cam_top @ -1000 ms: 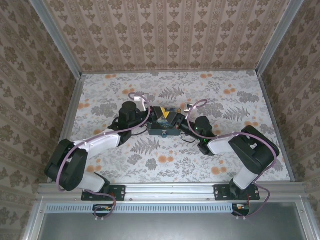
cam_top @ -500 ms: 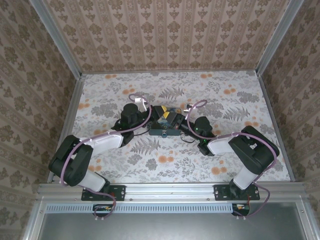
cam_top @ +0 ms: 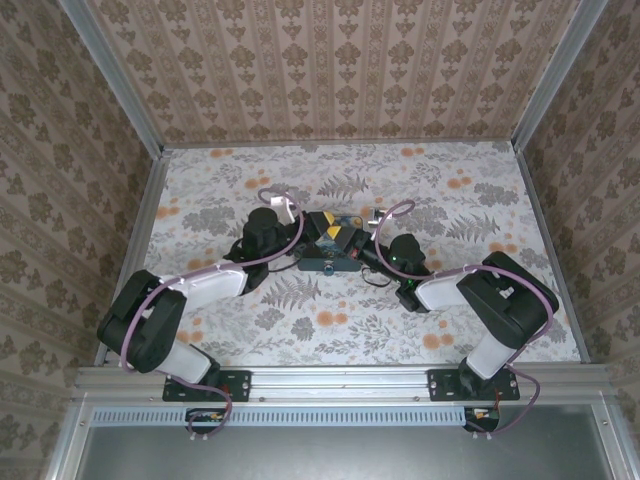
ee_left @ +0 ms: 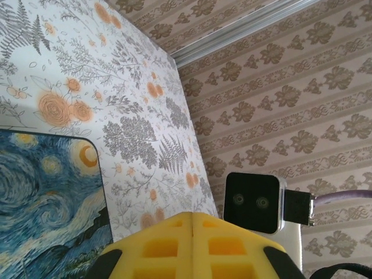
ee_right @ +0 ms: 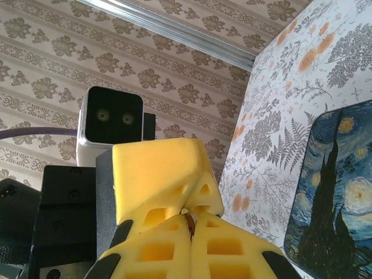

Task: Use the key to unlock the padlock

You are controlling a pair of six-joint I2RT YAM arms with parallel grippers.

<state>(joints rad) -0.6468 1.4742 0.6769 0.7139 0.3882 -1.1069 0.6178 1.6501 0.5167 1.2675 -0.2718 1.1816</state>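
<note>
Where both arms meet at the centre of the flowered table, the starry-night box sits between them. The left gripper has its yellow fingers clenched together, nothing visible between them. The right gripper is pinched on a thin metal bit. At the box's near edge, mid-frame, sits the tiny teal padlock, barely discernible.

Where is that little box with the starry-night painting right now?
In the top view the starry-night box sits near the middle of the flowered table, between the ends of the left arm and the right arm.
</note>
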